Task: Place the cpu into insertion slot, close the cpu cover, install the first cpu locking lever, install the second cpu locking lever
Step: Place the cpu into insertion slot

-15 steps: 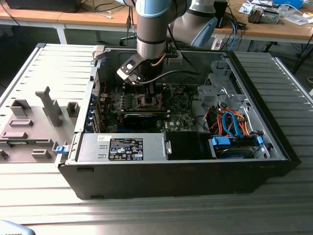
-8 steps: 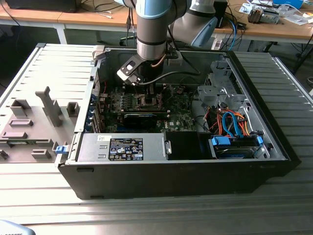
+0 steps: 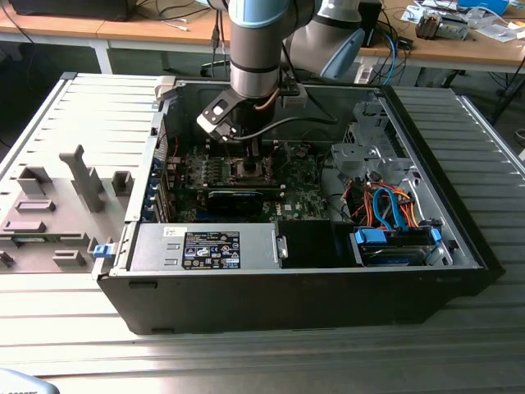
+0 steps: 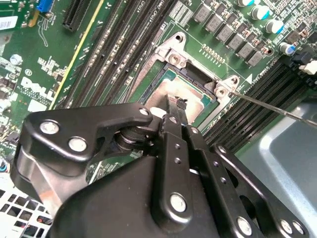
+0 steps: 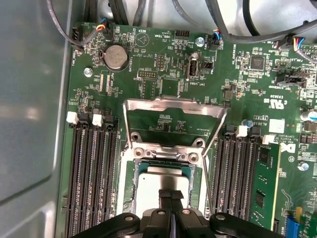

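One open black metal computer case [image 3: 328,304] is being reached into by the arm. On its one green circuit board [image 5: 163,64], one thin silvery square cpu cover frame [image 5: 173,102] is being held raised off the one metal-rimmed square insertion slot [image 5: 168,151]. One silvery-grey square cpu chip [image 5: 148,193] is being kept seated inside it. Over the chip, the two fingers of the one black gripper [image 5: 171,193] are being pressed together, gripping nothing.

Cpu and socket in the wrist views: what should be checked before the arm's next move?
1. The cpu lies inside the insertion slot: ok.
2. The cpu sits flat and square: cannot tell.
3. The cpu cover is swung up, off the cpu: ok.
4. The locking lever stands free, unlatched: ok.
5. The gripper has its fingertips closed above the cpu; touching it: cannot tell.
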Action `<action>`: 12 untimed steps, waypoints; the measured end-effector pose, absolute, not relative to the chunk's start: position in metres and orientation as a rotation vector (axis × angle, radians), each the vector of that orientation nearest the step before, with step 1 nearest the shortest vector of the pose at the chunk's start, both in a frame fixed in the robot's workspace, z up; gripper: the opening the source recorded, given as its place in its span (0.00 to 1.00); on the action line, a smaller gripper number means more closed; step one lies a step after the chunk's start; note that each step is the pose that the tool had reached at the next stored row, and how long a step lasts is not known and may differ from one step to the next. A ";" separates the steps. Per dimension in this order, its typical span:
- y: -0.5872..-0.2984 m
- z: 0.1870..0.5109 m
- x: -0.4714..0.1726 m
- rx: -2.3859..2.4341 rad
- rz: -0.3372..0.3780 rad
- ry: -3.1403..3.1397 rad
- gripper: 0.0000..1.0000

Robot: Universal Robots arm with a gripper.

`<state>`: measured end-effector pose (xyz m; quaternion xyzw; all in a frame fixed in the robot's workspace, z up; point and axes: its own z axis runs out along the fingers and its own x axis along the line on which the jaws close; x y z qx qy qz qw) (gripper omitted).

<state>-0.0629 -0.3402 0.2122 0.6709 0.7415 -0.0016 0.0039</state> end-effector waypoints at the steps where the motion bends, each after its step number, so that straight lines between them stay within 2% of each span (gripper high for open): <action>1: -0.340 0.213 -0.063 2.103 -0.005 2.324 0.11; 12: -0.340 0.220 -0.062 2.102 -0.005 2.324 0.11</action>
